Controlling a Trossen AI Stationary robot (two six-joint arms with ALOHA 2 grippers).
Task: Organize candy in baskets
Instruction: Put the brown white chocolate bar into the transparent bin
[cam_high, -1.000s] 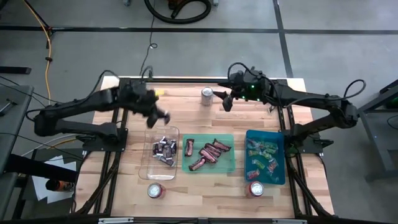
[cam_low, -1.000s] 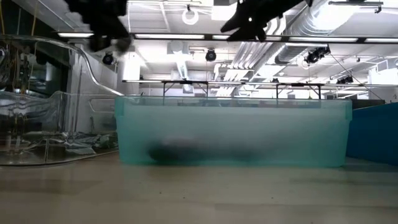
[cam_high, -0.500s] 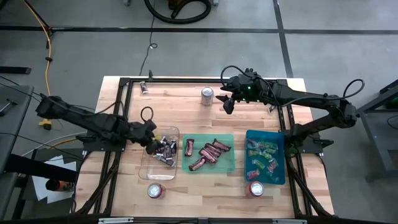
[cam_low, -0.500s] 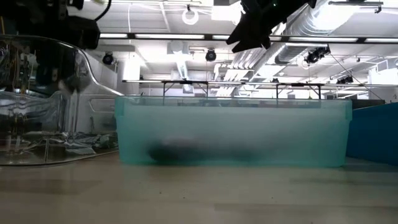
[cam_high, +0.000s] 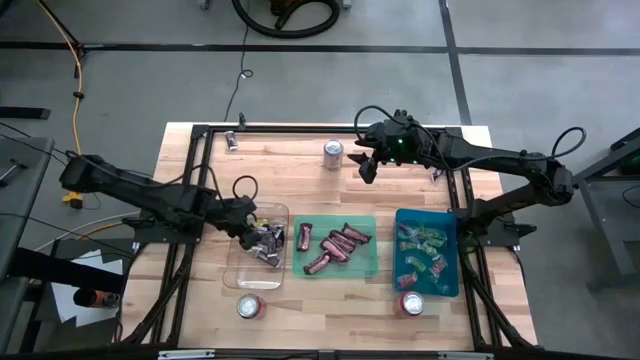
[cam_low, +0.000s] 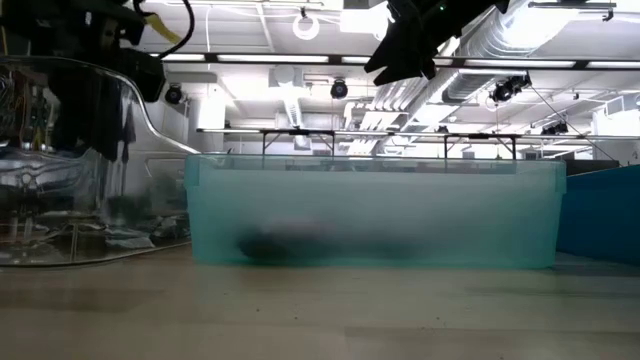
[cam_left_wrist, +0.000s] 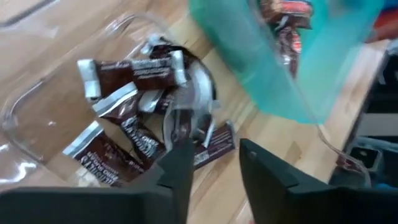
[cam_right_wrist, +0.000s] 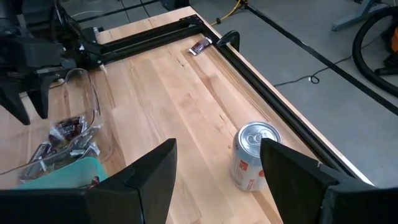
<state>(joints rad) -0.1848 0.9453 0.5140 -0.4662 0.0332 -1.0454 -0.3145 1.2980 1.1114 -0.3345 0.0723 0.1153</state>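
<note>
Nearest the low camera, the green basket (cam_low: 370, 215) fills the view, with dark blurred shapes inside. No wrapper text is legible in any view.

Landmark = green basket (cam_high: 335, 246), mid-table in the high view:
- it holds maroon-brown candy (cam_high: 333, 245).
- clear basket (cam_high: 258, 273) just beside it on the left-arm side, holding dark/silver candy (cam_high: 266, 240), bunched around its middle.
- teal-blue basket (cam_high: 427, 250) on the other side, a gap apart, with green and pink candy (cam_high: 421, 251).
- one can (cam_high: 250, 306) at the near edge in front of the clear basket; another can (cam_high: 411, 304) in front of the teal-blue basket; a third can (cam_high: 332, 153) well beyond the green basket, near the far frame rail.
- a stray wrapped piece (cam_high: 231, 140) lies by the far left corner of the black frame (cam_high: 300, 129).

Left gripper (cam_high: 247, 233) is down inside the clear basket at the dark/silver pile. Its wrist view shows the fingers (cam_left_wrist: 180, 163) parted, tips over the wrappers, nothing clamped.

Right gripper (cam_high: 366, 165) hangs above bare table beside the far can, well beyond the green basket, fingers (cam_right_wrist: 148, 172) spread wide and empty.
</note>
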